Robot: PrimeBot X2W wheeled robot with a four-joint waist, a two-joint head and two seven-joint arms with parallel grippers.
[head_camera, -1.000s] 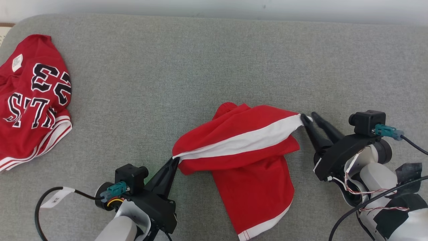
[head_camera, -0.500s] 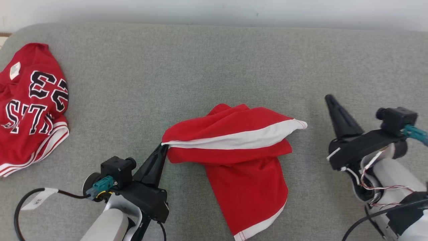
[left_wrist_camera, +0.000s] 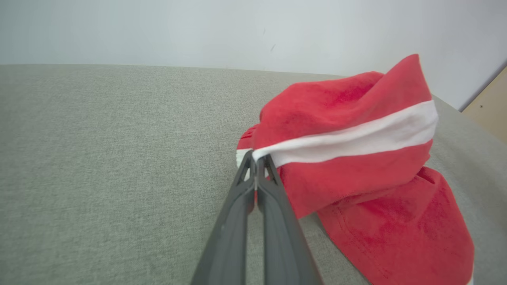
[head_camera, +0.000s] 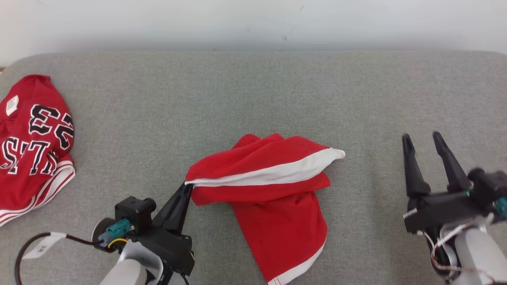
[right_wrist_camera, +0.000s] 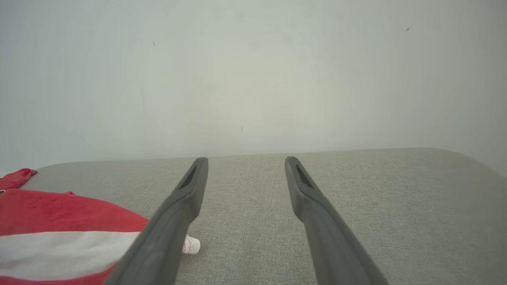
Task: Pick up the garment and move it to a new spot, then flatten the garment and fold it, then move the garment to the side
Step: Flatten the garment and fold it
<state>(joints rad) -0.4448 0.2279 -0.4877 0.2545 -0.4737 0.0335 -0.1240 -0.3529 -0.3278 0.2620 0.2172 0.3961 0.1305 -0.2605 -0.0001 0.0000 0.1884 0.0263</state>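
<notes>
**Left gripper**. Jaws pressed together, pinching the near end of the white band. The cloth runs off from its tips, ahead and to its right.

**Right gripper**. Fingers spread wide with nothing between them. It hangs over the cushion, facing the wall. The band's free corner lies to its left, beside the left finger in the wrist view, not touching it as far as can be told.

**Garment**. Red and bunched, it rests on the cushion between the two grippers. It is caught at the left gripper's tips and is clear of the right gripper. One panel trails back toward the robot, right of the left gripper.

**Jersey**. Red with a printed number, it lies well off to the left gripper's left, untouched.

**Hazards, as judged:**
- With only one end held, a pull by the left gripper would likely drag the heap instead of spreading it.
- The pinch sits at the very edge of the band, so a sharp tug could slip the cloth free.
- The free corner lies flat on the cushion. The right gripper's fingers may skate over it, or take two layers at once and lock the folds in.
- Travel toward the left gripper's left could run the garment into the jersey.
</notes>
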